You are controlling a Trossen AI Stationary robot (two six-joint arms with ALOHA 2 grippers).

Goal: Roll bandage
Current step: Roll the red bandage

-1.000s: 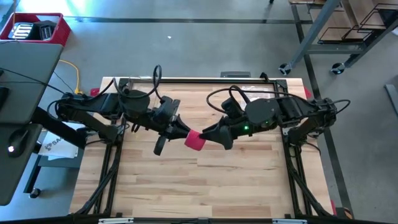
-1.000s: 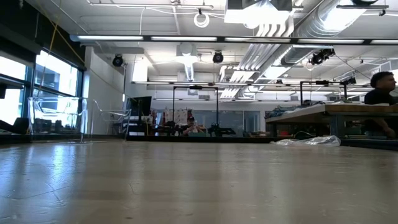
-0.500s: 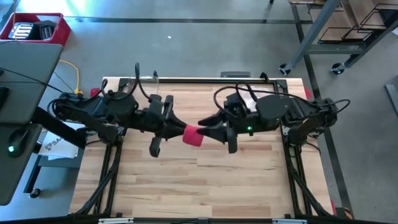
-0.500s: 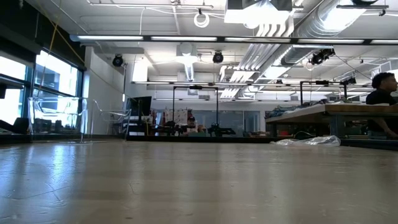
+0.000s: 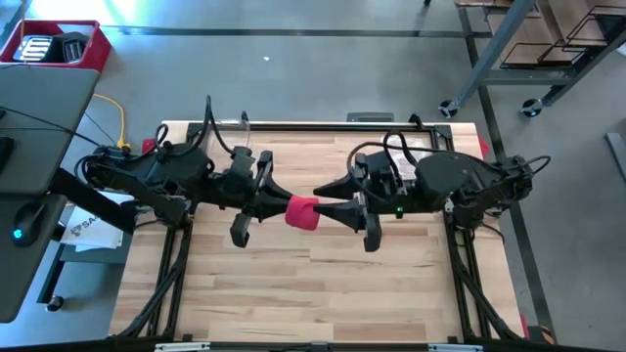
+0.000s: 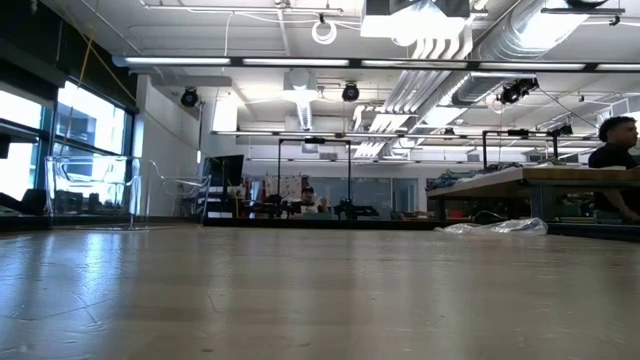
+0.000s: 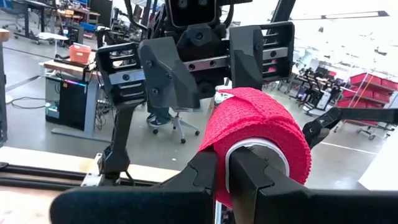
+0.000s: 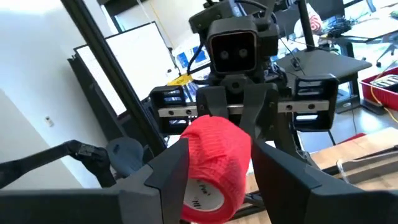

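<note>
The bandage (image 5: 302, 212), a small bright red cylinder of soft stretchy fabric wound on a pale hollow core, is held in the air above the middle of the wooden worktop (image 5: 313, 293), a little nearer its far edge than its near one, with its axis running from one arm to the other. It looks light and springy: the crepe outer wraps would give under pressure and grip well, not slide, while the core ring gives a stiffer place to hold. The loose outer lap visible in the left wrist view could unwind if the outside is not kept pressed.

The left pincer (image 5: 275, 206) comes in from the worktop's left side, one finger pushed into the hollow core at that end of the roll and the other outside, pinching the roll's wall. The right pincer (image 5: 332, 208) meets it from the right side, its fingers spread around the roll's outside and clamped on the red fabric. By my judgement, the safest hold is this pairing: core for turning, outer wraps for tension.
</note>
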